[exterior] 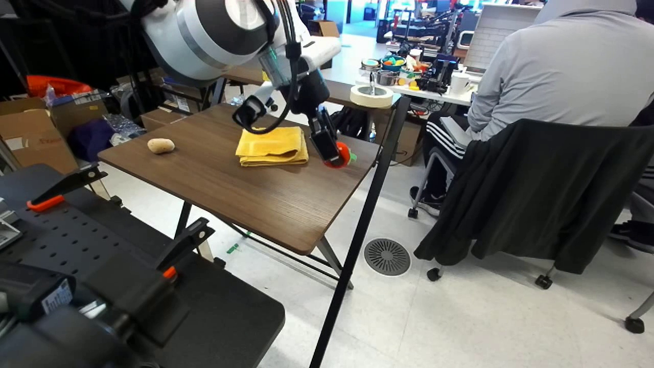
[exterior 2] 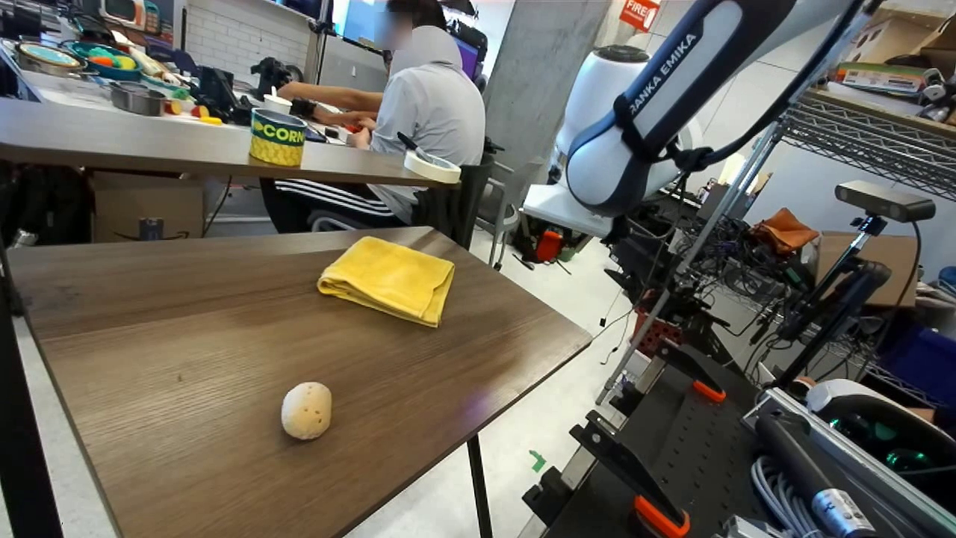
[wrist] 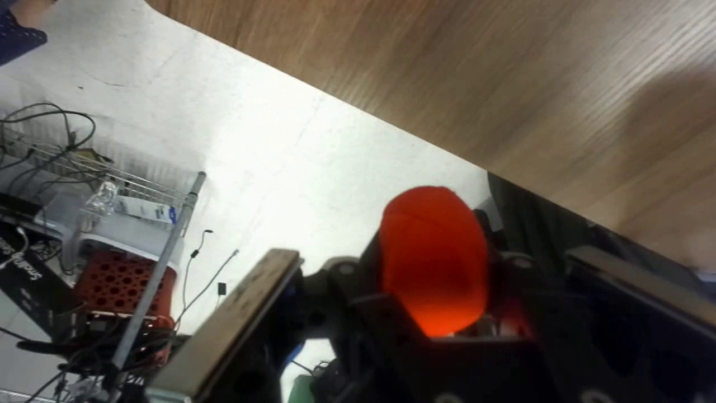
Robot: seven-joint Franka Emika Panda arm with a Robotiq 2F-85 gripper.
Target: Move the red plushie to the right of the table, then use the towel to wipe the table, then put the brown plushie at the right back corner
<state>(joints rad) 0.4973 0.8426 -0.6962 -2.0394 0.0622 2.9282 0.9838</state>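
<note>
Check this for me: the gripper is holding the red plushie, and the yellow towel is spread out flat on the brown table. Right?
Not quite: the yellow towel isn't spread out flat; it lies folded in layers on the brown table, as both exterior views show. The gripper is indeed holding the red plushie in the wrist view.

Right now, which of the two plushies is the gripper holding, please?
It is the red plushie, with green at one end, clasped in the gripper. The pale brown plushie lies on the table, apart from the gripper.
</note>
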